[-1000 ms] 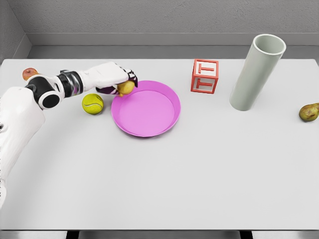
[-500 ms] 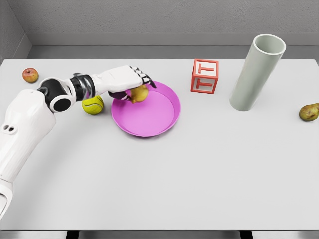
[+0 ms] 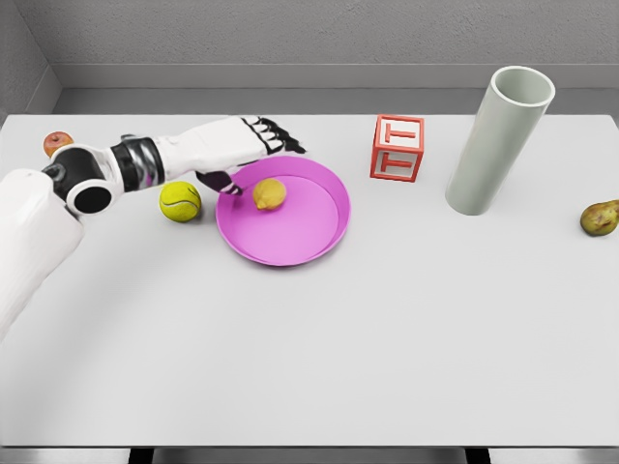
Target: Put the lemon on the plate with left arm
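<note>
One lemon: the lemon (image 3: 270, 194) lies inside the plate, on its left part, touching nothing but the plate floor.
Plate: the pink plate (image 3: 309, 227) sits flat on the table, left of the table's middle.
Left hand: the left hand (image 3: 237, 150) hangs just up and left of the lemon, over the plate's upper-left rim, clear of the fruit.
Fingers: the fingers (image 3: 276, 134) are stretched out and spread toward the plate's far rim, holding nothing; the thumb points down near the rim.
Left arm: the white arm runs almost level from the picture's left edge to the plate, forearm above the tennis ball.
Tennis ball: the tennis ball (image 3: 180, 201) rests just left of the plate, apart from it.
Apple: the apple (image 3: 56, 143) shows well left of the plate, partly behind the arm.
Red block: the red block (image 3: 397, 148) stands right of the plate, beyond its upper edge.
Grey tube: the grey tube (image 3: 498, 141) stands upright farther right of the plate.
Pear: the pear (image 3: 600, 217) lies far right of the plate, at the table's edge.
Table: the white table (image 3: 319, 358) carries all of them.
</note>
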Robot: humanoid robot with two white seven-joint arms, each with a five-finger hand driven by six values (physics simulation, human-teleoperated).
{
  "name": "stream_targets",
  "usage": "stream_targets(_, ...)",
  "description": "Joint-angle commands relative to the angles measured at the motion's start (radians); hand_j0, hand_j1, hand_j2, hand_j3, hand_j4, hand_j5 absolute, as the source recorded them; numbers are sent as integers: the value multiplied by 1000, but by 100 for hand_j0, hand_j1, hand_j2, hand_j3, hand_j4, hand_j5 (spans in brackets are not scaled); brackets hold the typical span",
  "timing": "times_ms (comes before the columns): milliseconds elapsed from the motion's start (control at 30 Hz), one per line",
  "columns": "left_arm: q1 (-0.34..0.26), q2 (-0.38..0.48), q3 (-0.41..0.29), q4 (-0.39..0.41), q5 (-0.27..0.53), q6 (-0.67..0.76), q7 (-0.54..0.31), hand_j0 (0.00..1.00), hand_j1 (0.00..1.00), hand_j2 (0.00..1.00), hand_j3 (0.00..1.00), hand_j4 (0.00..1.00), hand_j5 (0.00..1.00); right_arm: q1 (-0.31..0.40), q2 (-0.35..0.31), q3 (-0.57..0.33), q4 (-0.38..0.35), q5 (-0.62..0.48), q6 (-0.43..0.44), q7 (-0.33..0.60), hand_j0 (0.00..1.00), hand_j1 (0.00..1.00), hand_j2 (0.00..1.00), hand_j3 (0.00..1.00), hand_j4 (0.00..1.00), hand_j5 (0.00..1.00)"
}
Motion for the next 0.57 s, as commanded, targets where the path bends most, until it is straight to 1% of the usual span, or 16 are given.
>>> stream_targets(0,2,103,-30,-79,65,2,-3,100,100,100,100,100,100,0,0,0,0,0,0,0,100,100,100,100,100,100)
stream_targets(33,14,150,-30,-102,73,2,-5,100,100,100,100,100,100,0,0,0,0,0,0,0,100,100,100,100,100,100)
stream_targets(67,23,218,-31,-111,107,2,-8,100,100,100,100,100,100,0,0,0,0,0,0,0,100,100,100,100,100,100)
stream_targets(133,32,290,-31,-109,122,2,-8,100,100,100,100,100,100,0,0,0,0,0,0,0,100,100,100,100,100,100)
stream_targets(200,51,325,-28,-94,124,2,-8,100,100,100,100,100,100,0,0,0,0,0,0,0,100,100,100,100,100,100)
stream_targets(267,58,344,-28,-65,124,2,-8,100,100,100,100,100,100,0,0,0,0,0,0,0,100,100,100,100,100,100)
stream_targets(433,63,364,-30,-59,124,2,-8,100,100,100,100,100,100,0,0,0,0,0,0,0,100,100,100,100,100,100)
stream_targets(467,78,365,-30,-59,122,2,-8,100,100,100,100,100,100,0,0,0,0,0,0,0,100,100,100,100,100,100)
stream_targets(533,80,365,-30,-51,124,2,-6,100,100,100,100,100,100,0,0,0,0,0,0,0,100,100,100,100,100,100)
